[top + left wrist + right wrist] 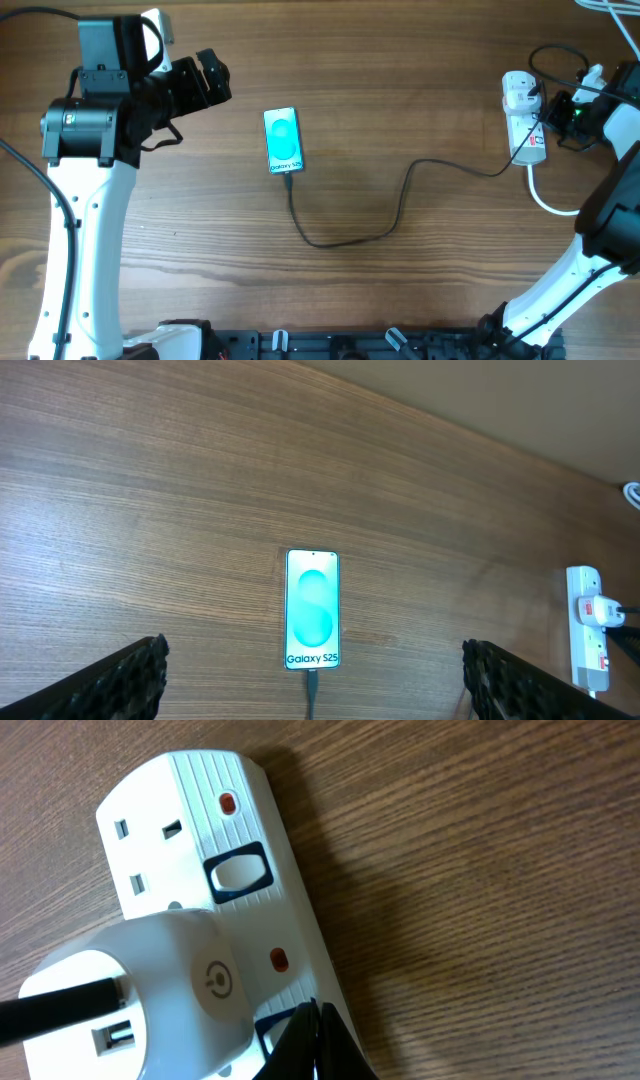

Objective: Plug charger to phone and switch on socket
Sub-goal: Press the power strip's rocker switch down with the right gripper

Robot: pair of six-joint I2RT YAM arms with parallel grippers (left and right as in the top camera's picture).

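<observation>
The phone (283,140) lies flat mid-table with its teal-and-white screen up; it also shows in the left wrist view (312,608). The thin black charger cable (400,205) has its tip in the phone's near end and curves right to a white adapter (130,990) plugged into the socket (522,115). The socket (230,850) fills the left half of the right wrist view. My right gripper (315,1020) is shut, its tips pressed on the socket's lower rocker switch. My left gripper (315,680) is open and empty, above and to the left of the phone.
A thick white cable (545,200) runs from the socket to the right, under the right forearm. The socket's upper outlet (145,845) is unused, with its own switch (240,875) beside it. Black base hardware lines the table's near edge (330,345).
</observation>
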